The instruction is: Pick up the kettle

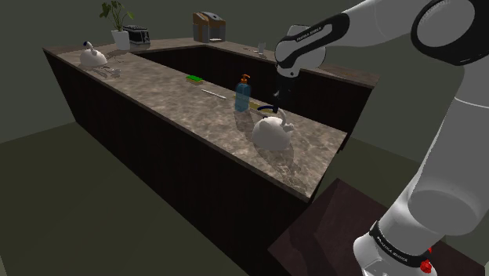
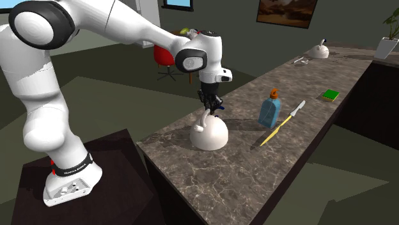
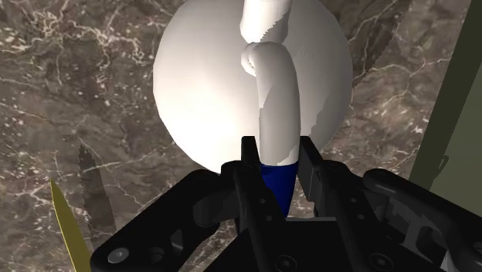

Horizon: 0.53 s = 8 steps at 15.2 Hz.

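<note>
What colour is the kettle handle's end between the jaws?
Blue handle end on the white domed kettle; wrist view.

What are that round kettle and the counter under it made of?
Kettle: drawn plain matte white and smooth, so its material stays open; the handle's end is blue. Countertop: mottled brown-grey with pale veins, which looks like marble or a similar stone.

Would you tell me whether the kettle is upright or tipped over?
Upright: the kettle rests base-down on the counter, handle on top.
</note>
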Motion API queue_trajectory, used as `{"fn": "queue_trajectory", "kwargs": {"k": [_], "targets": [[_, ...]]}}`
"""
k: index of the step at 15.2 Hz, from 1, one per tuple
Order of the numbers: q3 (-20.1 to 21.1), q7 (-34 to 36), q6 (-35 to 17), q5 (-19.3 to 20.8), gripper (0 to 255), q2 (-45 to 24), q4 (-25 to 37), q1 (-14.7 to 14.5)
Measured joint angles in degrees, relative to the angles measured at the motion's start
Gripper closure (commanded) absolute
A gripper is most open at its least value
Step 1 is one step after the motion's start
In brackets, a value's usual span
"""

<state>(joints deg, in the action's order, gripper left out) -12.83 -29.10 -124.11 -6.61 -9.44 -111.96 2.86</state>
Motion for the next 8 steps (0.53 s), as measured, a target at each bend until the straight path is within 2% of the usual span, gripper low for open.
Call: {"fn": "queue_trajectory", "kwargs": {"k": [8], "targets": [[-0.1, 0.6, 4.2, 0.6, 255, 1.3, 2.8, -0.1]]}}
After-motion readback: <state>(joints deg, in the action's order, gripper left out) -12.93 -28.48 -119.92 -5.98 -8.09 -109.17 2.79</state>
